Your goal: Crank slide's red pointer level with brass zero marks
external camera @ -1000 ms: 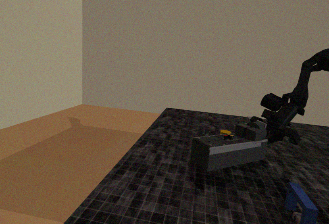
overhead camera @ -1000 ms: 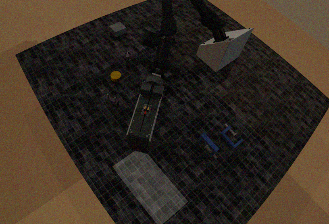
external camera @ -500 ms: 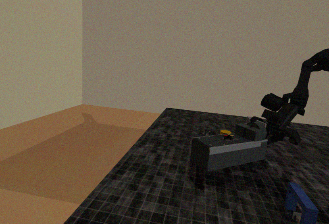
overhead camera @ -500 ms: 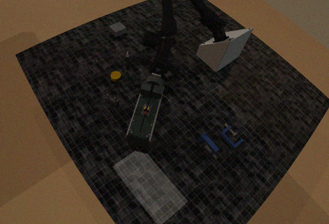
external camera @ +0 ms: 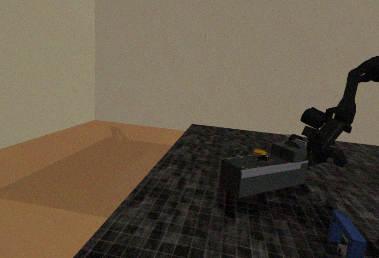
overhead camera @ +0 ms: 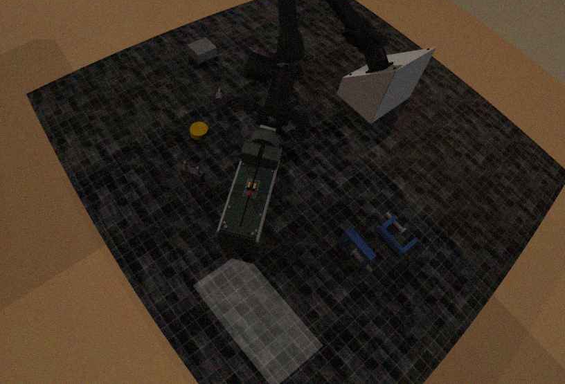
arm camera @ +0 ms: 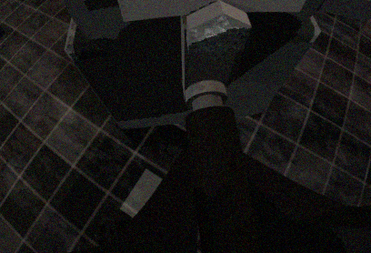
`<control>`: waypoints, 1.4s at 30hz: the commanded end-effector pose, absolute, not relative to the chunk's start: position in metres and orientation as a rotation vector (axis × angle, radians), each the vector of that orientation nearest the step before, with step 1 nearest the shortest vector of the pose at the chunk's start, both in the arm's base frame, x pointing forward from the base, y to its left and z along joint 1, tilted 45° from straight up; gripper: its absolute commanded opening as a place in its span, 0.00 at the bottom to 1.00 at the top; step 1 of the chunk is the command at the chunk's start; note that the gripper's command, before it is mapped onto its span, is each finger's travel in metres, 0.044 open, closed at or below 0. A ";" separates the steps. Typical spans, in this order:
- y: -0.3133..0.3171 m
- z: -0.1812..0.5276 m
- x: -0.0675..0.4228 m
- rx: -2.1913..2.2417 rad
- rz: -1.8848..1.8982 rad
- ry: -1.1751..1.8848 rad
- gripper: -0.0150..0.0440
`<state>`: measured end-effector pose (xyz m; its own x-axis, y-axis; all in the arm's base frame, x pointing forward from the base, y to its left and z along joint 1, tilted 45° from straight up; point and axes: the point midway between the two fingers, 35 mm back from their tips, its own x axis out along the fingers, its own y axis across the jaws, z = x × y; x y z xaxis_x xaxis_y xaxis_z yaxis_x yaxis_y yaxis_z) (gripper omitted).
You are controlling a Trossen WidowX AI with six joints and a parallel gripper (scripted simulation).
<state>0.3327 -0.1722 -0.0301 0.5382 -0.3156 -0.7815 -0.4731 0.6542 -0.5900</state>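
The machine (overhead camera: 228,215) (external camera: 269,180) is a long box with a dark green top and pale side rails, lying in the middle of the mat. Its red pointer (overhead camera: 250,192) (external camera: 260,157) sits close beside the two brass marks (overhead camera: 251,184) (external camera: 266,157), a touch toward the machine's near end. My gripper (overhead camera: 273,123) (external camera: 315,154) is at the far end, shut on the crank handle (arm camera: 209,135). In the wrist view the handle is a dark cylinder with a pale collar below the grey hub (arm camera: 215,22). The fingers are too dark to make out there.
A yellow disc (overhead camera: 198,130) (external camera: 259,151) lies left of the machine. A grey block (overhead camera: 202,49) and the arm's white wedge base (overhead camera: 388,83) stand at the back. Two blue brackets (overhead camera: 360,243) (overhead camera: 397,236) (external camera: 347,233) lie to the right. A translucent plate (overhead camera: 257,315) lies in front.
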 end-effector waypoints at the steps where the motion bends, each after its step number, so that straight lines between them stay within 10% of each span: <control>1: -0.166 -0.035 0.328 -0.883 0.131 1.048 0.25; 42: -0.158 -0.036 0.325 -0.883 0.131 1.048 0.25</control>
<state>0.3287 -0.1651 -0.0328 0.5318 -0.3139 -0.7866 -0.4757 0.6577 -0.5841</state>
